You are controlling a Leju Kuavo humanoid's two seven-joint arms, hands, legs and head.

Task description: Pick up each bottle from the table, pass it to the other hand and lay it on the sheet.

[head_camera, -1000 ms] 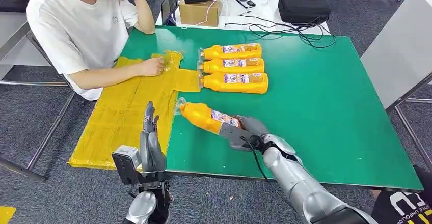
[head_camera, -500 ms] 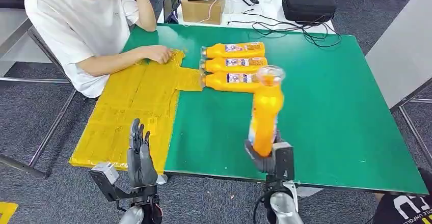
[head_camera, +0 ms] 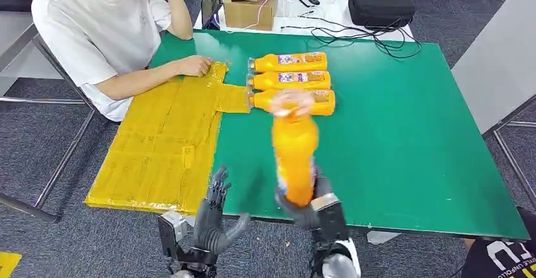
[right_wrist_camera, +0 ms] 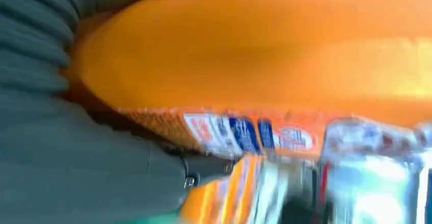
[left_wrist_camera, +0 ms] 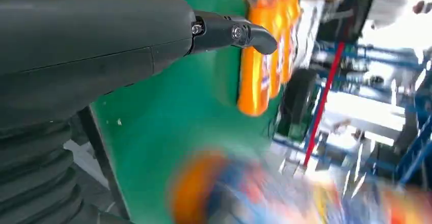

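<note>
Since half a second ago the held bottle (head_camera: 294, 155) has swung leftward toward the robot's midline, and the left hand (head_camera: 215, 218) has come in from the sheet side to meet it. Nearest the camera, the right hand (head_camera: 310, 205) grasps the bottle by its base, holding it upright and slightly blurred above the front edge of the green table (head_camera: 404, 139). The left hand holds nothing, its fingers (head_camera: 218, 183) spread and raised just beside the bottle but apart from it.

Handover looks like the step in hand. To do it well, the left hand should wrap the bottle's middle, above the right hand's grip, and close firmly before the right lets go; the smooth plastic could slip if release comes early. Slowing the swing would help the fingers line up.

Left of the hands lies the yellow sheet (head_camera: 158, 145), with no bottle on it yet. Farther back, three more bottles (head_camera: 291, 79) lie side by side on the table, touching one another. Beyond the sheet a person (head_camera: 101, 31) sits with a forearm resting on its far corner.
</note>
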